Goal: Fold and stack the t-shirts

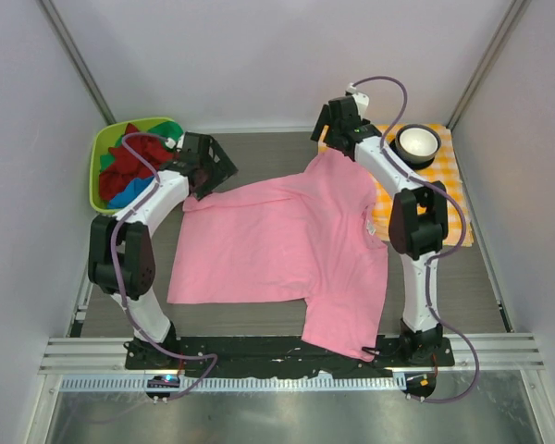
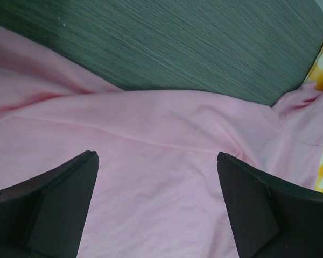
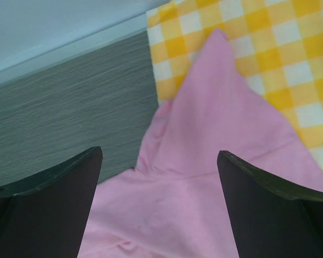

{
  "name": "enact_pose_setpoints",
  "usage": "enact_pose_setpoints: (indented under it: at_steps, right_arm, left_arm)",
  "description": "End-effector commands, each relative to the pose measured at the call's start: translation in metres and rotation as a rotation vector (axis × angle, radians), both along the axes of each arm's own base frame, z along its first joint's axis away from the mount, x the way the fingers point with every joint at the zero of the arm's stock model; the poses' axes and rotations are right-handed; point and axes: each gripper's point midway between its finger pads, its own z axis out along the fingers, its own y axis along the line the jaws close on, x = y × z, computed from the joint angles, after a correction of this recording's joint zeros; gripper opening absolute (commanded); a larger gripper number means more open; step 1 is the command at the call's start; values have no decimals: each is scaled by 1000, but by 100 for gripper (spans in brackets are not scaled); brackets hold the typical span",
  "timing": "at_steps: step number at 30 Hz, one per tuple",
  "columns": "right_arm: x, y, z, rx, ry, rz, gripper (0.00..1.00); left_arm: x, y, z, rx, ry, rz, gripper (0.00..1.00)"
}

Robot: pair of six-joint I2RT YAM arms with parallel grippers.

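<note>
Gripper notes first: left gripper (image 1: 206,168) hovers with its jaws apart over the far-left edge of the pink t-shirt (image 1: 277,240), nothing between them. Right gripper (image 1: 345,122) also stands open and empty, over the shirt's far-right corner. My read is that the two are posted at opposite far corners to take that far edge together and fold or straighten it.

Table (image 1: 259,148): grey wood grain, and it carries everything. I judge the middle serves as the folding area, with the side items pushed to the far corners.

Pink t-shirt: spread across the centre between the arms, and the only shirt laid out.
- Mostly flat, with soft creases along the far edge in the left wrist view (image 2: 151,123).
- One lobe runs to the near right and overhangs the base rail by the right arm.
- In the right wrist view (image 3: 220,107) a pointed tip lies on the checked cloth (image 3: 269,43), so the shirt is not yet squared.
- I cannot tell collar from hem.

Checked cloth (image 1: 449,185): yellow and white, far right, partly under the right arm and touching the pink tip.

Green basket (image 1: 94,176): far left, behind the left arm. It holds the waiting shirts bunched together:
- dark red shirt (image 1: 134,157)
- green shirt (image 1: 166,128)
- blue shirt (image 1: 125,194)

I take it as the supply heap.

Bowl (image 1: 416,143): sits on the checked cloth, apart from the shirt.
</note>
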Motion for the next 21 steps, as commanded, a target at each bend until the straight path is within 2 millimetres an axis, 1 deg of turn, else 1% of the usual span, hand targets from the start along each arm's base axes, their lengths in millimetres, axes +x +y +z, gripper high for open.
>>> enact_pose_setpoints:
  at_steps: [1, 2, 3, 4, 5, 6, 8, 9, 12, 15, 16, 18, 19, 21]
  right_arm:
    - [43, 41, 24, 117, -129, 124, 93]
    - [51, 46, 29, 131, -153, 129, 92]
    - [59, 51, 8, 131, -133, 132, 91]
    - [63, 54, 2, 139, -127, 141, 87]
    - [70, 56, 6, 147, -146, 142, 85]
    - [73, 58, -15, 144, -115, 138, 83]
    - [77, 60, -21, 151, -107, 134, 82]
    - [77, 61, -29, 149, -98, 133, 81]
    - [78, 59, -39, 137, -86, 130, 79]
    - [78, 58, -58, 115, -60, 134, 79]
    - [77, 58, -67, 106, -44, 136, 78]
    - [74, 55, -75, 91, -30, 133, 78]
    - [70, 52, -85, 81, -8, 128, 78]
    - [69, 47, -89, 57, -6, 122, 78]
  left_arm:
    - [27, -7, 6, -82, -63, -15, 96]
    - [29, -7, 3, -85, -64, -12, 95]
    - [29, -8, -6, -84, -50, -16, 95]
    - [29, -8, -10, -84, -48, -16, 95]
    - [30, -8, -13, -83, -47, -15, 95]
    - [29, -8, -18, -81, -38, -14, 95]
    - [29, -9, -29, -84, -17, -21, 95]
    - [28, -9, -32, -84, -10, -22, 95]
    - [27, -8, -40, -83, -1, -21, 95]
    - [26, -8, -47, -81, 9, -20, 94]
    - [26, -8, -48, -81, 9, -20, 94]
    - [25, -8, -53, -76, 20, -22, 94]
    - [24, -7, -54, -76, 23, -22, 94]
    - [24, -6, -56, -74, 25, -20, 94]
